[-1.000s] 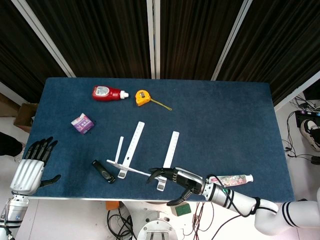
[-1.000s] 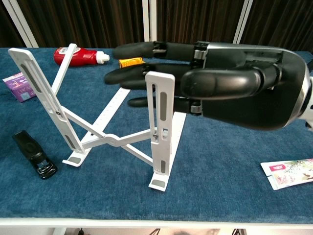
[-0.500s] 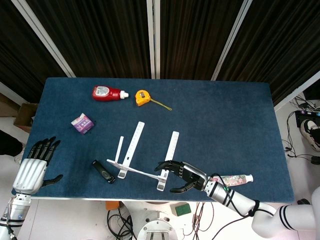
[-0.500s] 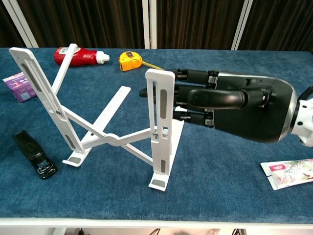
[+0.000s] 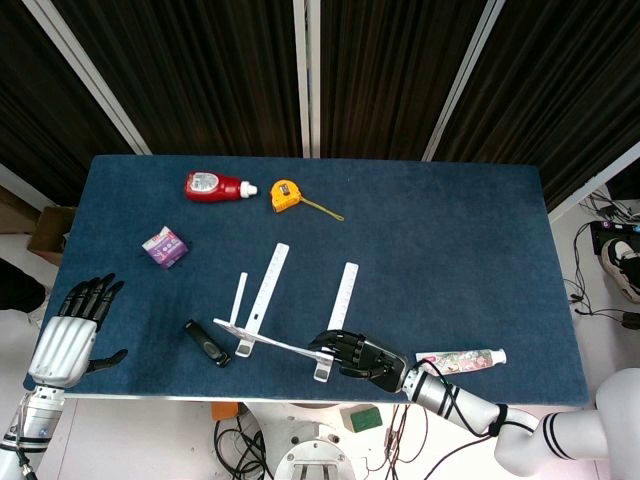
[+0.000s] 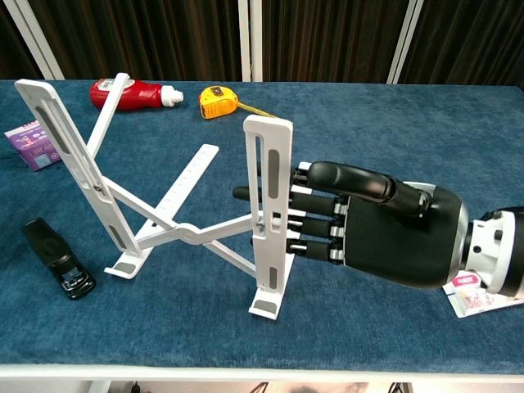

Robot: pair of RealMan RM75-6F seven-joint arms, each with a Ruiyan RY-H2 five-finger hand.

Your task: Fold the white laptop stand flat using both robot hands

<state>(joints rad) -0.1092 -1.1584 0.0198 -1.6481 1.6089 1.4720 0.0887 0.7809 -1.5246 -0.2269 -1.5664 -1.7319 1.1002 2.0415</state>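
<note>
The white laptop stand (image 5: 268, 318) is unfolded near the table's front edge. In the chest view its left upright (image 6: 67, 154) and right upright (image 6: 270, 214) rise from crossed struts. My right hand (image 6: 372, 233) is just right of the right upright. Its fingers (image 6: 315, 223) reach behind that upright, one tip showing on its left side, and the thumb lies on top. Nothing is plainly gripped. From above, the right hand (image 5: 362, 357) sits by the stand's front right foot. My left hand (image 5: 70, 328) hovers off the table's left front corner, fingers spread and empty.
A black clip-like object (image 5: 206, 343) lies left of the stand. A purple packet (image 5: 164, 246), a red bottle (image 5: 212, 186) and a yellow tape measure (image 5: 285, 193) lie further back. A toothpaste tube (image 5: 462, 358) lies beside my right wrist.
My right hand has dropped lower and moved slightly away from the front edge, its fingers now tucked behind the right upright. The stand and my left hand have barely moved.
</note>
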